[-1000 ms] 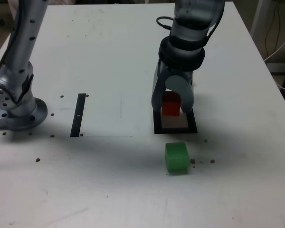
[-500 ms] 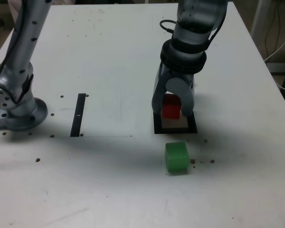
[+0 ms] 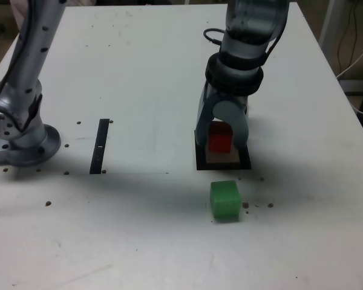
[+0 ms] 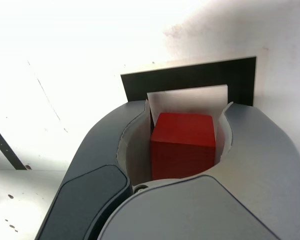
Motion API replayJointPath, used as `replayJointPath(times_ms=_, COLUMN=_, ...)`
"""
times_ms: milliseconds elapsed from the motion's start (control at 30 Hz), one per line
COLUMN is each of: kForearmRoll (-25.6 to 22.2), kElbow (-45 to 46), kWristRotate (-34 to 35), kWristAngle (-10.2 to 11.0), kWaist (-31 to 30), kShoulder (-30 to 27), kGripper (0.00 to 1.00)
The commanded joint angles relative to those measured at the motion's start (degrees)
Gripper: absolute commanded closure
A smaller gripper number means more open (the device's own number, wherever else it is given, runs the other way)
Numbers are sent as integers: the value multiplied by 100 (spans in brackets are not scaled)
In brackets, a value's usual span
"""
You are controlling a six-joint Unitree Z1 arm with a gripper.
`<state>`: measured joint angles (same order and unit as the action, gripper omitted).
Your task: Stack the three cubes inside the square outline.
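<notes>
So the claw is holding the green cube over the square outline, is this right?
Not quite: the claw holds the red cube, not the green cube, which sits on the table in front of the square outline. Both the exterior and wrist views show this.

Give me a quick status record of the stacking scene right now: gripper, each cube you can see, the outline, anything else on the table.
gripper: jaws shut on the red cube, pointing down over the square outline
red cube: between the jaws, above the outline's white centre; contact with the surface cannot be told
green cube: loose on the table, outside the outline, nearer the camera in the exterior view
yellow cube: not visible
square outline: flat, partly shadowed
black strip: to the exterior view's left, untouched
</notes>
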<state>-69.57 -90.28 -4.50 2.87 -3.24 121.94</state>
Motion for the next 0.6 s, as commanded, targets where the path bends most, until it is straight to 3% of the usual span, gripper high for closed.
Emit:
replayJointPath(times_ms=0, kForearmRoll=66, kElbow=38, kWristRotate=-6, kWristAngle=-27, kWaist=16, kShoulder=47, kGripper=58)
replayJointPath(times_ms=133, kForearmRoll=137, kElbow=73, kWristRotate=-6, kWristAngle=-64, kWaist=19, kShoulder=63, kGripper=53)
replayJointPath(times_ms=400, kForearmRoll=182, kElbow=129, kWristRotate=-2, kWristAngle=-37, kWaist=20, kShoulder=-26, kGripper=22)
replayJointPath(times_ms=567, kForearmRoll=37, kElbow=216, kWristRotate=188, kWristAngle=70, kWaist=20, kShoulder=-155, kGripper=9)
